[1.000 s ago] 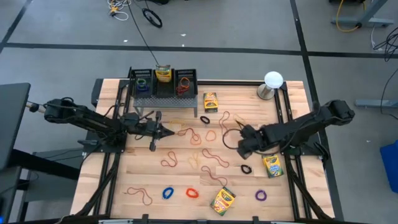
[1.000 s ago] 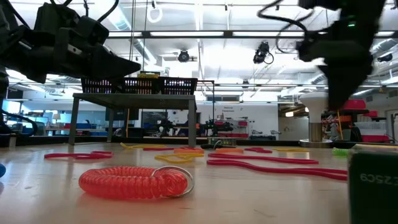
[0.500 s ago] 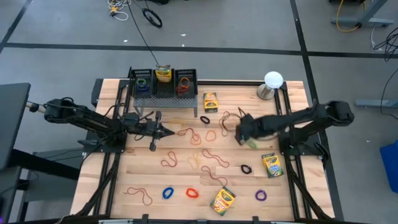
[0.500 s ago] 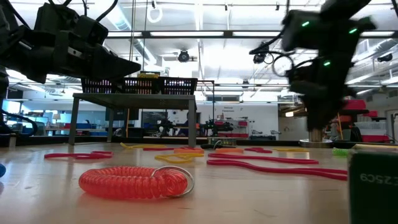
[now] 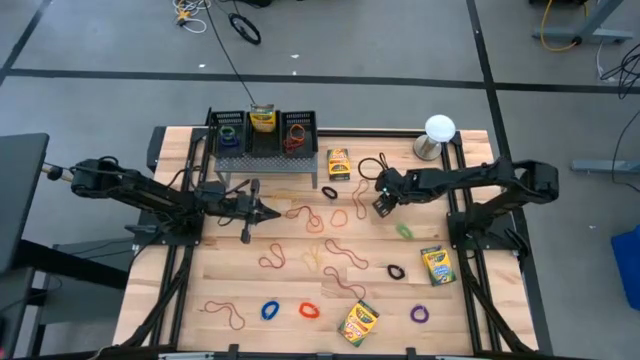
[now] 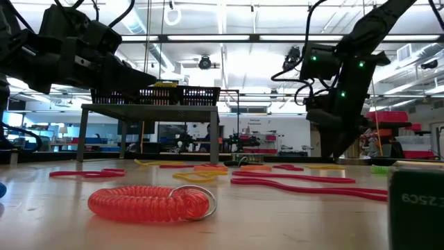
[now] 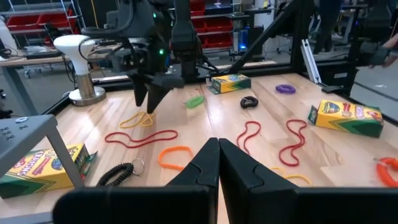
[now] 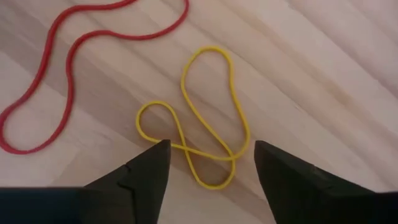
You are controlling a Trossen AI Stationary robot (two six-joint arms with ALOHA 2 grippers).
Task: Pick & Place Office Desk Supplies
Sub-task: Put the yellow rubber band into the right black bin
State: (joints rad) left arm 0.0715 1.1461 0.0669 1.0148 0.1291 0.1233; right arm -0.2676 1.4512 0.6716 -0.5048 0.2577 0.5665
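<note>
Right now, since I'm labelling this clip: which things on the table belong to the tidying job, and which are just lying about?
Job:
- rubber-band loops, e.g. the yellow one under the open right claw
- crayon boxes
- mesh organizer, holding some of both

Lying about:
- white ball on a metal base

Both arms are matte black, jointed, with looping black cables. The right arm (image 6: 343, 76) carries small green lights; each pincer has two dark wedge-shaped fingers (image 8: 143, 177).
</note>
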